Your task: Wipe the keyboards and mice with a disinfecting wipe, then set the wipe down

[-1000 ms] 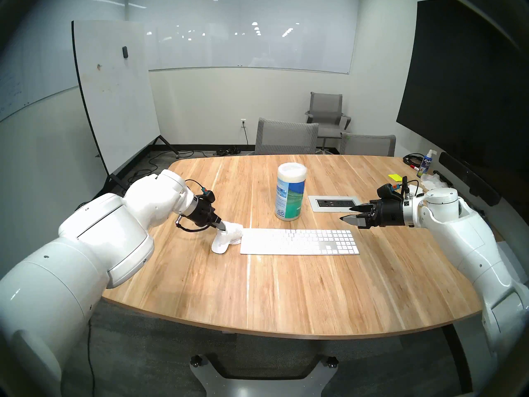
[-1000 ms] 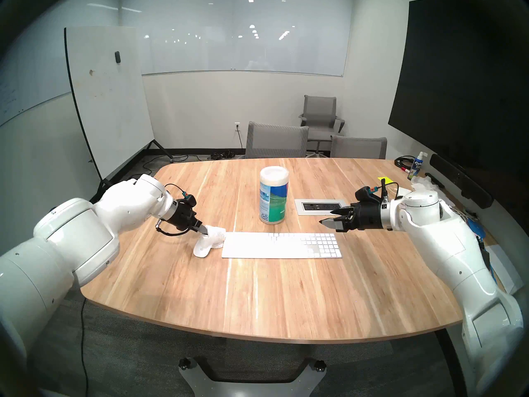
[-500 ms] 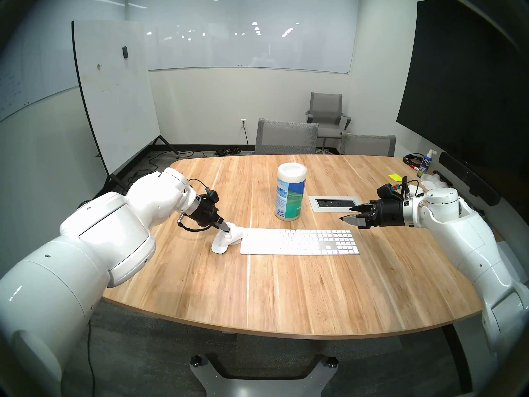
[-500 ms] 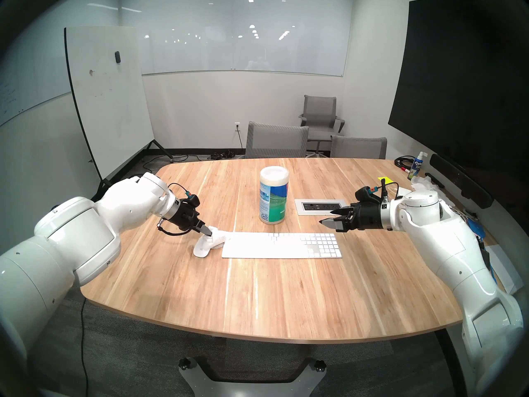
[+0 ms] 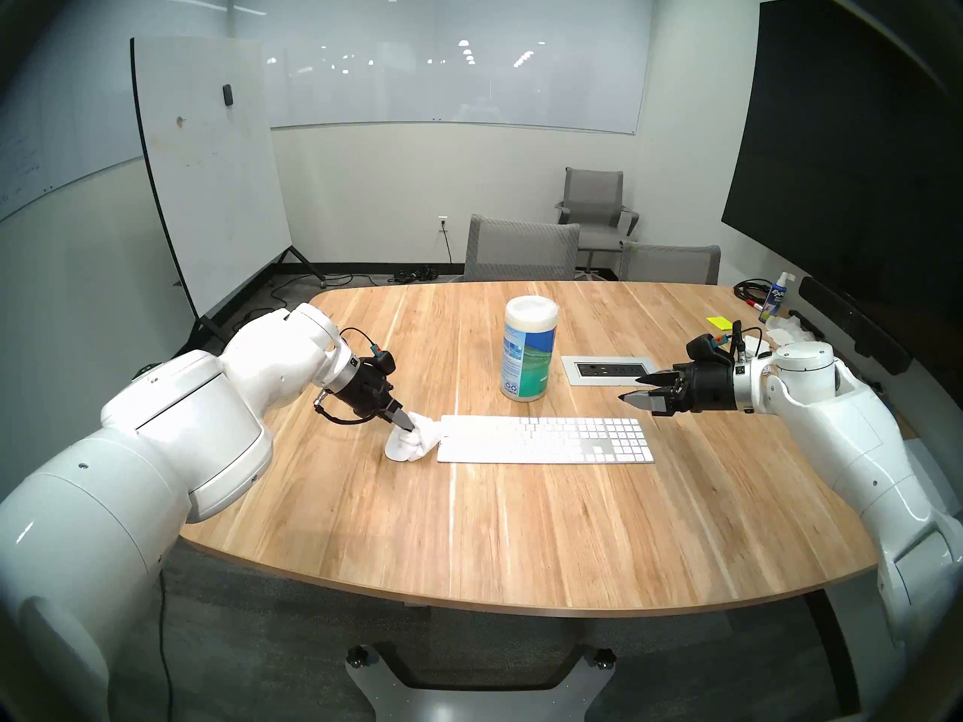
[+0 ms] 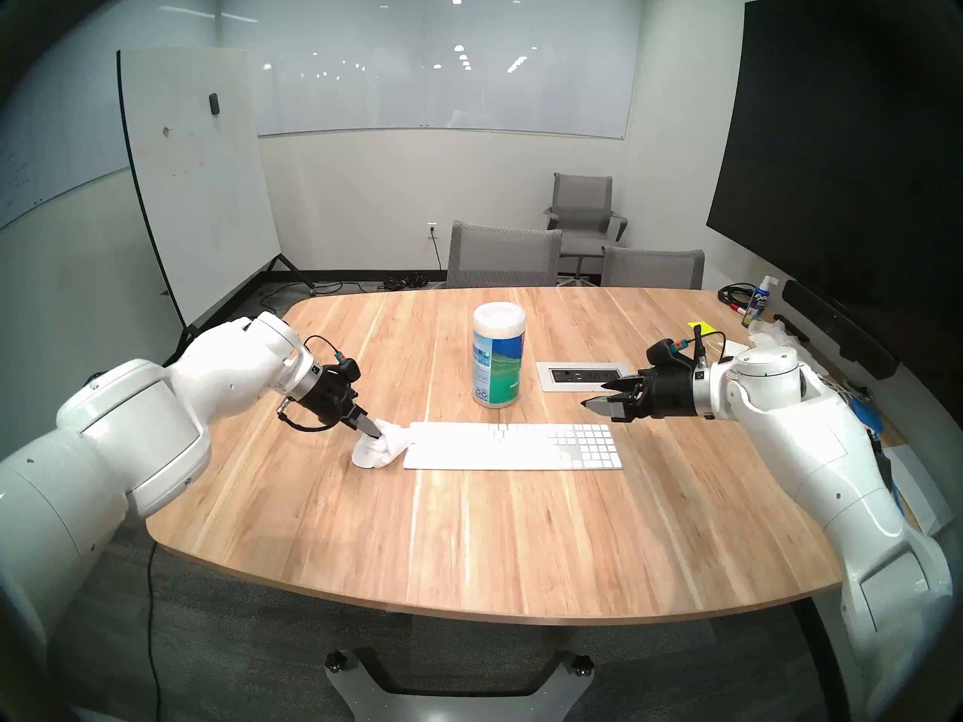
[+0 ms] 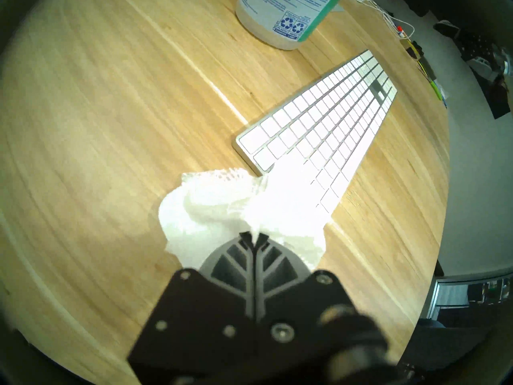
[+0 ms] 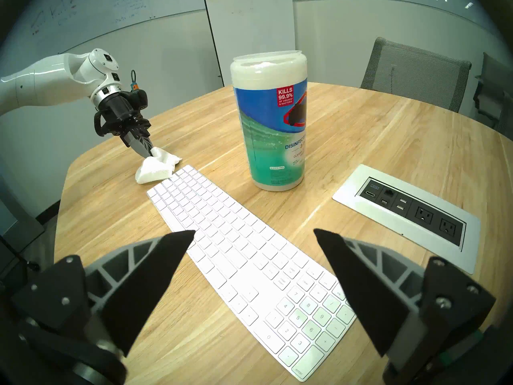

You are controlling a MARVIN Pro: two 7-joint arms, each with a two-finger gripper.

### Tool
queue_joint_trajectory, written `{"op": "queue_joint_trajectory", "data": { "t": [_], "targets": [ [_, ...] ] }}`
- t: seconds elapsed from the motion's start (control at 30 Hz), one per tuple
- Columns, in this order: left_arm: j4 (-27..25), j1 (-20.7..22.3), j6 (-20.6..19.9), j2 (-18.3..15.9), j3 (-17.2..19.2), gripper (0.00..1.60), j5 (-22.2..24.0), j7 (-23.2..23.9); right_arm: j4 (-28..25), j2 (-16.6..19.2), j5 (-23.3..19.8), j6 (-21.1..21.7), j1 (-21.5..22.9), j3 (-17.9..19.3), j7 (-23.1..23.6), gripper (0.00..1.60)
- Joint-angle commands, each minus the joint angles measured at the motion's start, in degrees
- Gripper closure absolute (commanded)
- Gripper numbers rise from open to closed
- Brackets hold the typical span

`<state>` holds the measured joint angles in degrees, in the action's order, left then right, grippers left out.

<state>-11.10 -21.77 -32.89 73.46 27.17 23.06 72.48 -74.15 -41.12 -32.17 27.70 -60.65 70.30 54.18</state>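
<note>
Wiping the mouse (image 5: 397,449) is my step in hand, and my left gripper (image 5: 406,423) is pinched tight on a bunch of the wipe (image 5: 424,437), left of centre in the head view. The cloth drapes over most of the mouse, leaving only its near rounded end showing, and trails right until it touches the left end of the keyboard (image 5: 544,439). To do this well, I judge I should keep my fingertips low enough that the cloth presses on the dome but the hard tips never scrape it, and stroke along its length rather than sideways, since a light mouse will likely skid on the smooth table (image 5: 521,538). My right gripper (image 5: 638,392) hangs with its fingers spread and nothing between them, right of centre above the number pad end; it could steady the keyboard when its turn comes. The canister (image 5: 529,353) stands behind, well clear.
</note>
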Motion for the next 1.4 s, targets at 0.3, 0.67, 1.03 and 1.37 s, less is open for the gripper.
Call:
{"op": "queue_joint_trajectory", "data": {
  "t": [0.3,0.67,1.03,1.37],
  "targets": [
    [-8.5,-2.18,-2.91,-3.48,0.08,1.6,1.5,4.06,-0.33,0.1,-0.18,-0.13,1.05,0.69,-0.12,0.0],
    [-18.81,-4.1,-6.2,-7.16,-0.06,1.6,3.79,1.45,-0.33,0.11,-0.17,-0.14,1.03,0.67,-0.11,0.0],
    [-29.26,-6.17,-9.64,-13.47,0.63,1.6,6.93,-1.81,-0.34,0.13,-0.14,-0.15,1.0,0.65,-0.09,0.0],
    [-38.83,-9.04,-13.02,-19.32,0.87,1.6,10.78,-4.97,-0.34,0.13,-0.13,-0.15,0.99,0.64,-0.08,0.0]
  ]
}}
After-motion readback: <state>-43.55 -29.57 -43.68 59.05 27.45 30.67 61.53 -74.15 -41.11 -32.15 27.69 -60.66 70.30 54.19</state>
